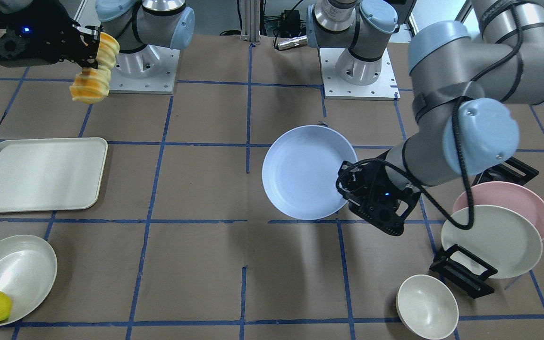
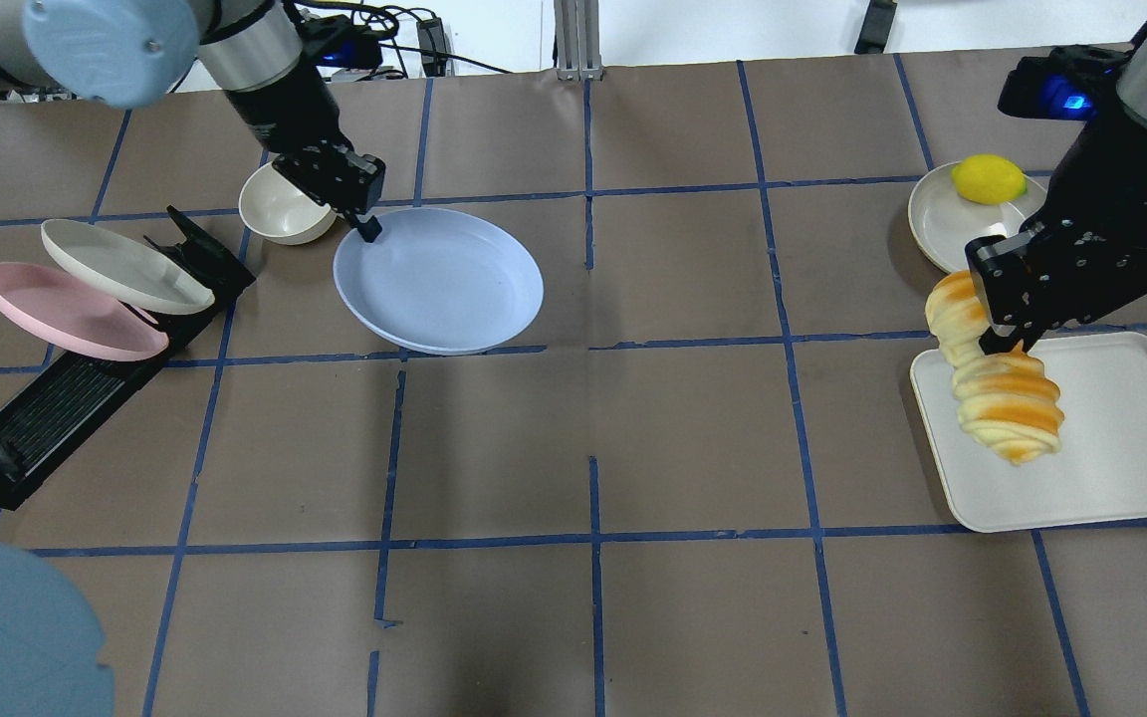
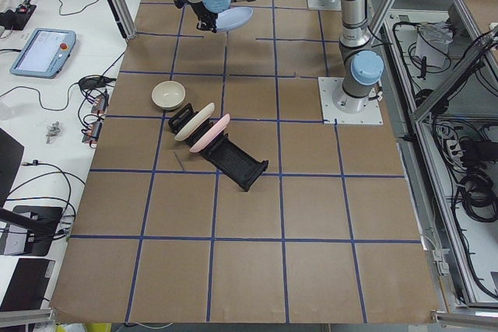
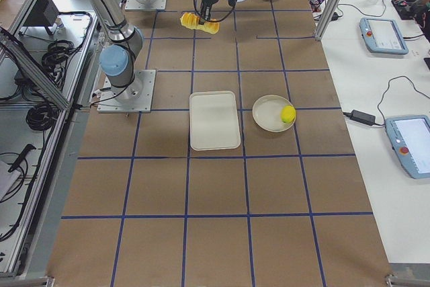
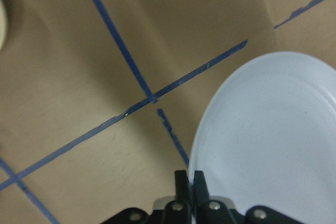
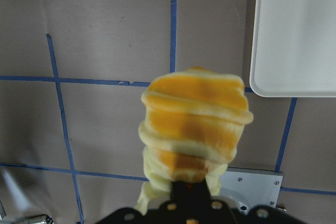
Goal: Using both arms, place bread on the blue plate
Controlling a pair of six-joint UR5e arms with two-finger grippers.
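Robotics lab, a fixed two-arm test cell. The left arm [image 1: 489, 52] and right arm [image 1: 158, 28] are bolted through metal base plates [image 1: 158, 80] to a table [image 2: 693, 438] covered in brown paper. Blue tape [image 2: 593, 538] marks the paper into a grid of squares. An aluminium profile post [image 2: 576, 35] stands at the table's edge. More such framing runs along the robot's side, with loose cables [image 3: 475, 184] bundled behind it. A white bench [image 4: 403, 220] lies along the operators' side and carries wired teach pendants [image 4: 383, 35] with screens. The dishes laid out on the grid read as test props.
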